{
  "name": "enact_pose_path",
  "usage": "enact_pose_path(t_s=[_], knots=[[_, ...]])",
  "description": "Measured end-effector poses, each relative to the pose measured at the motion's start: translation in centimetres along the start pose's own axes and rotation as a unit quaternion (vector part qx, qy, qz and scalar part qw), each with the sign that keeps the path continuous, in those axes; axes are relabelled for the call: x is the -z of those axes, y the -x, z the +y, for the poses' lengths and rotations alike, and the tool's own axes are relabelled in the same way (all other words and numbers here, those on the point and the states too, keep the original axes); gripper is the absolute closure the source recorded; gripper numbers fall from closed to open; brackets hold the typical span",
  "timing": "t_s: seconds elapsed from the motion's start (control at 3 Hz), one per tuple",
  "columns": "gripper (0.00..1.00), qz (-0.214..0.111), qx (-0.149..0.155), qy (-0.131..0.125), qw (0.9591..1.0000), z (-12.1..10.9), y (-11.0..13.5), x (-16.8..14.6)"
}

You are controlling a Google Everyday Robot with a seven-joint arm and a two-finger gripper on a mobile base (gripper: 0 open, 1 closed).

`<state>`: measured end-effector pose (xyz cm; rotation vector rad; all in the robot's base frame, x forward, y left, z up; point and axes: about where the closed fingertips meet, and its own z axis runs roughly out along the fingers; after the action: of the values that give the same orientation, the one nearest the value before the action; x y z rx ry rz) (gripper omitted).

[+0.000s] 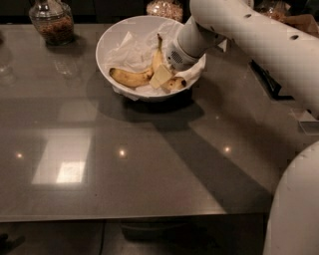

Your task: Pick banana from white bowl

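— Where is it, exactly?

— Pictured: gripper (164, 77) down inside the white bowl (107, 37), toward the bowl's near-right side, set over the near end of the banana (157, 59). Thin stem pointing away past the gripper, another banana's end poking out just to its near right. Clamped or merely resting on the fruit: cannot tell from this angle.

— Edges and open room?

— Bowl rim close on the right and near sides of the gripper. More open bowl to its left, lined with crumpled paper (130, 50). Past the rim on the near side, a wide stretch of glossy grey table (149, 169) running to its front edge.

— Anything in the way?

— Just left of the gripper, a shorter curved banana (128, 77), seemingly touching the longer one. Well off to the left and farther back, a glass jar (51, 22); directly behind the bowl, a second jar (164, 7). Off to the right near the table's edge, a dark object (269, 82), below the white arm (249, 35) reaching in from that side.
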<state>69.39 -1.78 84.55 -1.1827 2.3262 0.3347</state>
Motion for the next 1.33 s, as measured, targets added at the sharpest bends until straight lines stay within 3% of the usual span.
enact_pose_path(t_s=[0.67, 1.33], knots=[[0.96, 0.001, 0.003, -0.008, 1.0000, 0.5, 1.2, 1.4], [1.00, 0.023, 0.036, -0.023, 0.9988, 2.7, 4.2, 5.6]])
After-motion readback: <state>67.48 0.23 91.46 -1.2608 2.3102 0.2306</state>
